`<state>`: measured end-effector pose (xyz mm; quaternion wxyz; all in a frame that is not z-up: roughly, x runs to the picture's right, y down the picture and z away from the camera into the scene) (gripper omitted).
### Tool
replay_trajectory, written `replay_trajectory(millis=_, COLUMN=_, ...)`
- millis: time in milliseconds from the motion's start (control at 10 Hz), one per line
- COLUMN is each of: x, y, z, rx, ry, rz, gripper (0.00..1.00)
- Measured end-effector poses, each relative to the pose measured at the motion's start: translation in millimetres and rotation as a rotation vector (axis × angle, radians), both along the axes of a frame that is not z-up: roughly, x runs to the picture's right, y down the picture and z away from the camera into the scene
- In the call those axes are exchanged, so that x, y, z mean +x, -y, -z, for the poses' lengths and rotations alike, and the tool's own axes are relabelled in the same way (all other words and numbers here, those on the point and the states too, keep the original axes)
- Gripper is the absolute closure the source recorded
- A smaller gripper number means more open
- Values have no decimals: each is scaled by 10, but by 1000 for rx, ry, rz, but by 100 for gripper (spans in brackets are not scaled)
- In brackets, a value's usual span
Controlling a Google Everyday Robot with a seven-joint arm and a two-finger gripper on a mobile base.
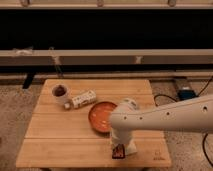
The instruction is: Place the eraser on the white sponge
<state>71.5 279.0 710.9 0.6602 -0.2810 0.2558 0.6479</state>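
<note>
The eraser [118,152], a small dark bar with red markings, is at the front of the wooden table [55,145], right of centre, held at the tip of my gripper [120,148]. The gripper points down from the white arm [165,117] that reaches in from the right. The white sponge [129,148] shows only as a pale edge just right of the eraser; the gripper covers most of it. The eraser is over or on the sponge's left part; I cannot tell whether they touch.
An orange bowl [100,115] sits just behind the gripper. A white bottle [82,99] lies on its side at the back left, next to a white cup [60,93] with dark contents. The table's front edge is close below the eraser.
</note>
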Motion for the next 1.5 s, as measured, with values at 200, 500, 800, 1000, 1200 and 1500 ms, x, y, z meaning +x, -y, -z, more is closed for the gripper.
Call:
replay_trajectory(millis=200, x=63, y=0, z=-141, rx=2, ry=-19, rz=-27, gripper=78)
replay_trajectory(millis=500, x=177, y=26, z=-216, rx=10, ry=-49, rz=-52, gripper=49)
replay_trajectory(millis=800, x=330, y=28, z=-199, rx=12, ry=-78, rz=-71, gripper=30)
replay_trajectory(millis=1000, x=373, y=44, z=-171, rx=17, ry=-86, rz=-77, gripper=30)
replay_trajectory(millis=1200, x=381, y=153, z=-101, rx=46, ry=-77, rz=-84, gripper=30)
replay_trajectory(millis=1500, x=315, y=499, z=124, rx=115, ry=-17, rz=-81, gripper=30)
